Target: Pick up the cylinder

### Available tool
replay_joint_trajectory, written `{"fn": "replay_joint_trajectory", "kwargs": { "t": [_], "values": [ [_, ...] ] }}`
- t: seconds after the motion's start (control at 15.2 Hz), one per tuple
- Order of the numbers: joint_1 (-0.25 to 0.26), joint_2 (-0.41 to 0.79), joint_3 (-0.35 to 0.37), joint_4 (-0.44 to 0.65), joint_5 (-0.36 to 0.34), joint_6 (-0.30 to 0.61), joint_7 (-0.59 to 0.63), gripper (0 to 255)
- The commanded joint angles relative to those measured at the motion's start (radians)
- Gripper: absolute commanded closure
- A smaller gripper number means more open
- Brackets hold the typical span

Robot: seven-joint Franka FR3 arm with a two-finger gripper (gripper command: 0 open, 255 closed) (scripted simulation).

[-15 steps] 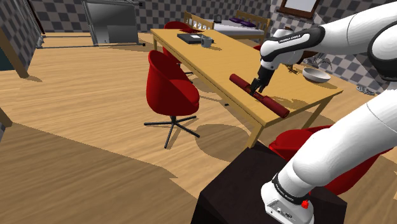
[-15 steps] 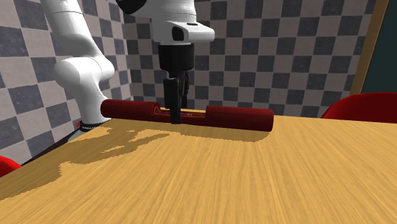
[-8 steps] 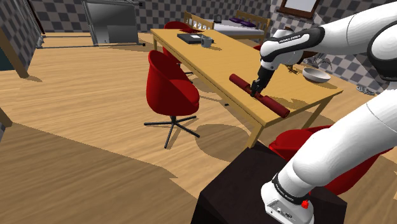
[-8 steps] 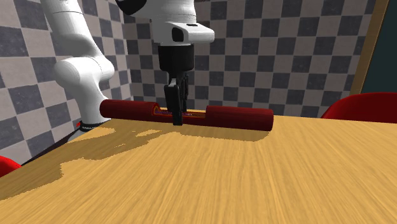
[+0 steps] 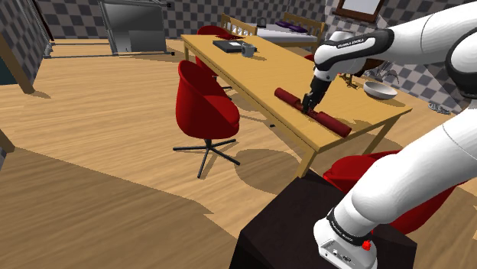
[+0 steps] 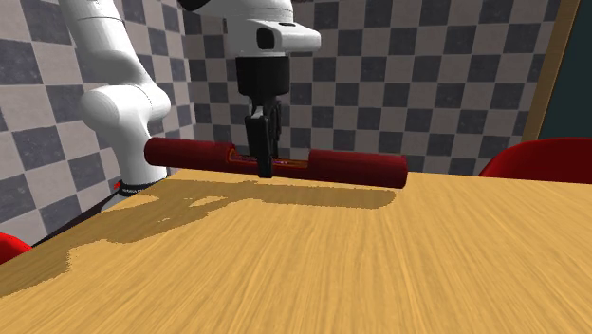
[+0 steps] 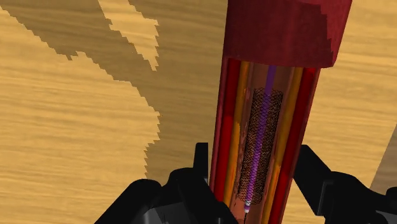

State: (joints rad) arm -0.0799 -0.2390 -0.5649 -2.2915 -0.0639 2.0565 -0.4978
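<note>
Shoulder view: dark red cylinder (image 5: 334, 123) over the near end of the wooden worktop (image 5: 256, 75), claw (image 5: 308, 108) closed about its middle. Second exterior view: claw (image 6: 264, 171) clamped on the slimmer mid-section of the cylinder (image 6: 356, 168), which seems just clear of the worktop (image 6: 379, 261), shadow beneath, though the angle leaves contact uncertain. Wrist view: fingers (image 7: 201, 167) pressed to either side of the cylinder (image 7: 264, 121); grasp judged made, most of the lift left.

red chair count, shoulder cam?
3. First chair beside the table's long edge; second chair past its far end; third chair by the stand, partly behind the arm. A red sliver beyond the table may be a fourth.
</note>
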Motion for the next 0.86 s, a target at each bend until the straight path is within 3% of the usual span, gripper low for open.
{"fn": "replay_joint_trajectory", "kwargs": {
  "t": [0.0,0.79],
  "values": [
    [-0.002,-0.011,0.002,0.022,-0.005,-0.031,0.002,255],
    [-0.002,-0.051,0.023,0.126,-0.016,-0.171,0.022,255]
  ]
}}
